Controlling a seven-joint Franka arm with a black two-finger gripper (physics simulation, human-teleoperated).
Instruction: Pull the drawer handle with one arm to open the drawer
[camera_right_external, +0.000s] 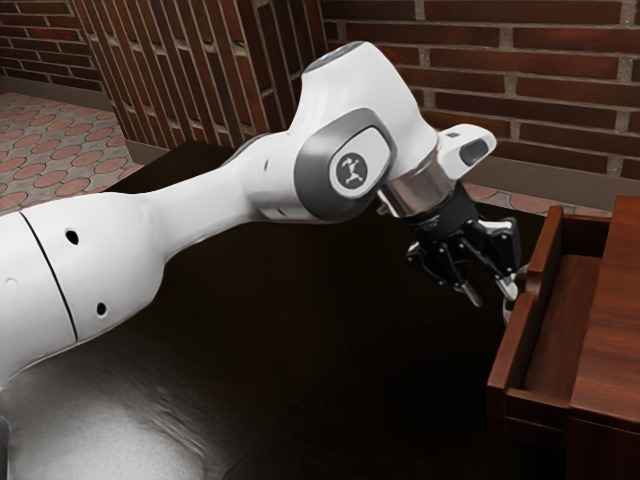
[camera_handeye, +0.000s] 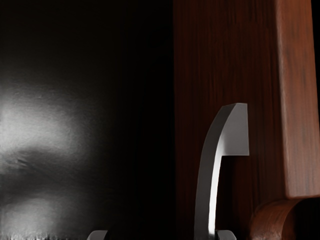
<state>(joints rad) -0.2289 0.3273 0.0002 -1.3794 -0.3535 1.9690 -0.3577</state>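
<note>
A reddish wooden drawer (camera_right_external: 560, 330) stands pulled out of its cabinet (camera_right_external: 612, 330) at the exterior view's right, its inside floor showing. A curved grey handle (camera_right_external: 511, 297) sits on the drawer's front panel (camera_right_external: 528, 300). My black gripper (camera_right_external: 492, 288) is at that handle, fingers spread around it and open. In the wrist view the handle (camera_handeye: 220, 165) rises in front of the drawer front (camera_handeye: 225, 70) and lies close against one fingertip (camera_handeye: 226, 234); the other fingertip (camera_handeye: 97, 234) stands well apart over the dark table.
The dark glossy table (camera_right_external: 300, 380) stretches below the arm. A brick wall (camera_right_external: 500, 60) closes the back, with patterned floor (camera_right_external: 50, 140) at the far left. The cabinet blocks the exterior view's right side.
</note>
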